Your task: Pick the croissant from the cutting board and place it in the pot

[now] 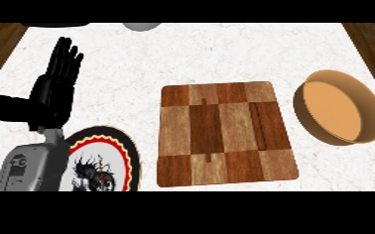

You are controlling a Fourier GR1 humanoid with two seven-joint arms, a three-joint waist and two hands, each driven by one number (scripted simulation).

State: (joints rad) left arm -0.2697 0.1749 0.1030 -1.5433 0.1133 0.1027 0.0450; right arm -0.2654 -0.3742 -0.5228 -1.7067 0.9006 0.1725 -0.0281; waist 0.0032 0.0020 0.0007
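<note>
**Open left hand beside a wooden cutting board and a pot**

A white, faintly marbled counter (219, 49) is seen from steeply above. At its middle lies a cutting board (227, 134), a rounded rectangle of light and dark wood squares in a chequer pattern, with a thin dark groove near its right side. To its right, apart from it, sits a round pot (341, 78), smooth and tan-orange with a shallow wall.

The croissant cannot be made out anywhere, so its place and the way it points cannot be told.

At the far left the black left hand (51, 91) rests upright, its fingers (66, 59) straight and together, holding nothing. Its grey forearm (33, 166) hides part of a plate (110, 151) with a black rim and a red and yellow zigzag band. A grey rounded thing (143, 26) is cut off at the top.
</note>
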